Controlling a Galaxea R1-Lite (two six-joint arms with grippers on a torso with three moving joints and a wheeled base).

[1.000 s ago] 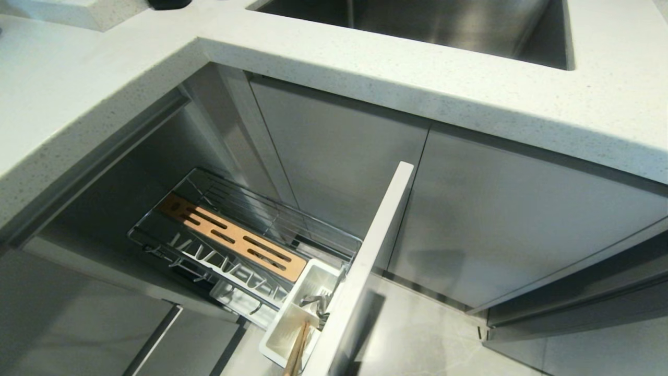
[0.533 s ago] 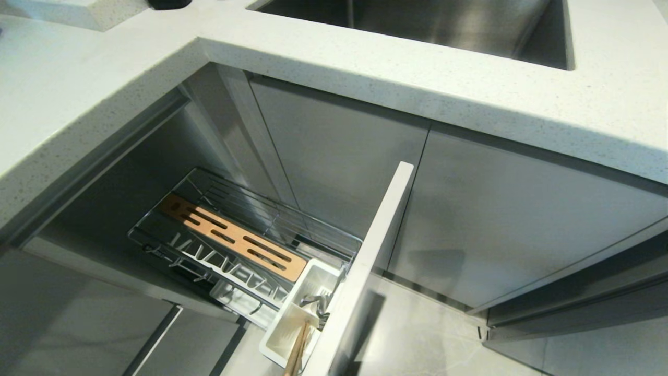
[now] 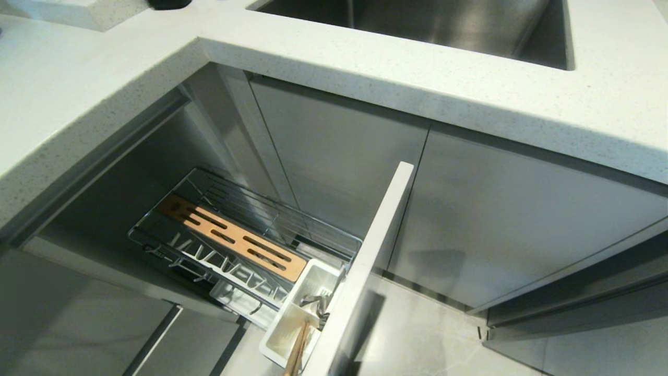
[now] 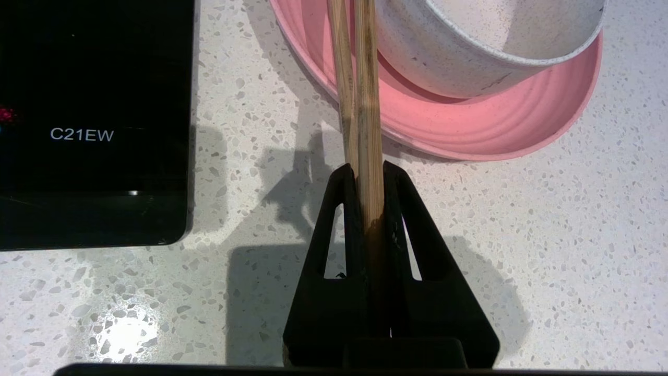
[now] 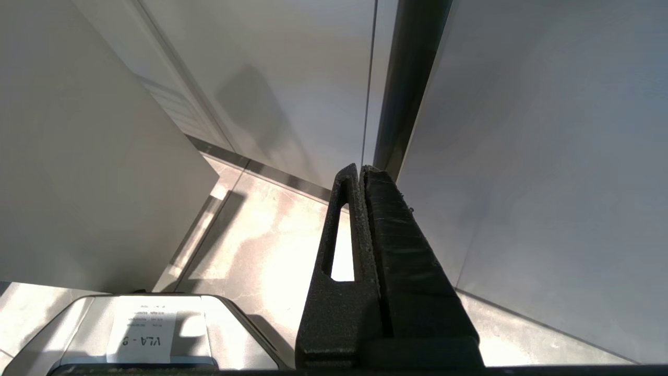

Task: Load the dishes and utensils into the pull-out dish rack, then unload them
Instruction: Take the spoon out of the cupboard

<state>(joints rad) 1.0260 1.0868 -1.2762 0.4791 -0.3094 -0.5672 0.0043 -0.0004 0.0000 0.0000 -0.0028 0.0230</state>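
Note:
In the left wrist view my left gripper (image 4: 369, 167) is shut on a pair of light wooden chopsticks (image 4: 360, 78), low over the speckled countertop (image 4: 548, 235). The sticks reach out over the rim of the pink plate (image 4: 496, 125), which has the white bowl (image 4: 469, 47) sitting in it. The head view shows the pull-out dish rack (image 3: 240, 245) drawn out under the counter, with its wooden strip (image 3: 232, 237) bare. A metal spoon (image 3: 313, 302) and wooden sticks (image 3: 296, 351) stand in its white caddy (image 3: 284, 326). My right gripper (image 5: 361, 169) hangs shut and empty near the floor. Neither arm appears in the head view.
A black appliance marked C21EW (image 4: 94, 120) lies on the counter beside the left gripper. The rack's pale front panel (image 3: 365, 266) stands out into the floor space. A steel sink (image 3: 443, 26) is set in the counter above. Grey cabinet fronts (image 5: 548, 130) face the right gripper.

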